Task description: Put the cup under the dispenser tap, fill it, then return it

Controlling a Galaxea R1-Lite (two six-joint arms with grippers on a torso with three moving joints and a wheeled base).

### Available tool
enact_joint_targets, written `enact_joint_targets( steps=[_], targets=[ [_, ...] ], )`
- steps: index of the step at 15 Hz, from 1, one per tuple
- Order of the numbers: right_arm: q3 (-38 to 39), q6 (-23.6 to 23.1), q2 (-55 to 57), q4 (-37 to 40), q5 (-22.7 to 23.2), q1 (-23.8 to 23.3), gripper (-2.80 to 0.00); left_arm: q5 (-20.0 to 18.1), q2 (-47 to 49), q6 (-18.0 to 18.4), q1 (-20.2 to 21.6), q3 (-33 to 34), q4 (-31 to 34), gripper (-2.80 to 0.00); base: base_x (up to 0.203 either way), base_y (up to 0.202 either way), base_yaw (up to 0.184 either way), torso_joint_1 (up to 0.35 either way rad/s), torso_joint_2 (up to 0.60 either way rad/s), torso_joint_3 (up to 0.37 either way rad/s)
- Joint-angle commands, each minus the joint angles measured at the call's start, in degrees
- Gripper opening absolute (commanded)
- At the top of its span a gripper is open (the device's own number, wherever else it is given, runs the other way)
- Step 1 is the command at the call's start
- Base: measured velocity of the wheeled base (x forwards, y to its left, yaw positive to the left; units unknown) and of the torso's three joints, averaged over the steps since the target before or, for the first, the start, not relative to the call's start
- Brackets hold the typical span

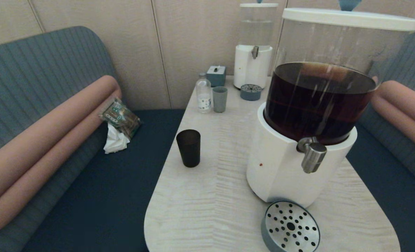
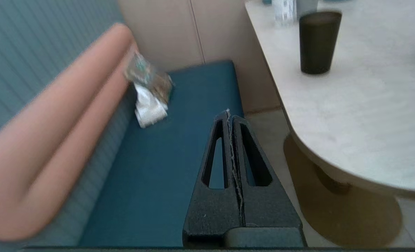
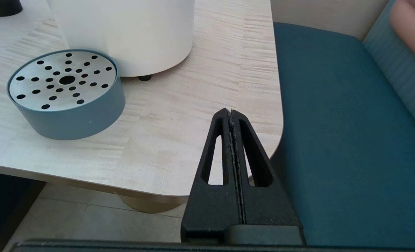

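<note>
A dark brown-black matte tapered tumbler [image 1: 188, 148] stands upright near the left edge of the pale wood-grain table [image 1: 210, 196], well apart from the stubby brushed-steel tap [image 1: 311, 154] of the white-based clear-tank dispenser [image 1: 298, 115] holding dark brown liquid. A round blue-grey drip tray with a perforated steel top [image 1: 290, 227] sits at the table's near edge, below the tap. The left gripper [image 2: 229, 112] hangs off the table's left edge above the blue bench seat [image 2: 165, 157], fingers pressed together and empty. The right gripper [image 3: 230, 112] hovers at the near right corner, likewise pressed together.
</note>
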Motion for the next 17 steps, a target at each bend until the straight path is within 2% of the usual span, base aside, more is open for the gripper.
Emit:
enact_joint_targets(
  steps=[1, 3, 11, 14, 17],
  targets=[
    [0.0, 0.0, 0.1, 0.0, 0.0, 0.0, -2.8, -0.1, 0.1, -0.3, 0.0, 2.3, 1.3, -2.8, 0.0, 0.0, 0.0, 0.0, 0.0, 0.0],
    [0.0, 0.0, 0.1, 0.0, 0.0, 0.0, -2.8, -0.1, 0.1, -2.0, 0.0, 2.3, 1.1, -2.8, 0.0, 0.0, 0.0, 0.0, 0.0, 0.0],
    [0.4, 0.0, 0.0, -1.6, -0.1, 0.0, -2.8, -0.1, 0.2, -2.5, 0.0, 2.3, 0.6, -2.8, 0.0, 0.0, 0.0, 0.0, 0.0, 0.0],
    [0.5, 2.4, 0.1, -1.7, -0.4, 0.0, -2.8, -0.1, 0.1, -2.5, 0.0, 2.3, 0.6, -2.8, 0.0, 0.0, 0.0, 0.0, 0.0, 0.0],
    [0.6, 2.8, 0.1, -2.2, -0.8, 0.0, -2.8, -0.1, 0.2, -2.5, 0.0, 2.3, 0.6, -2.8, 0.0, 0.0, 0.0, 0.0, 0.0, 0.0]
  ],
)
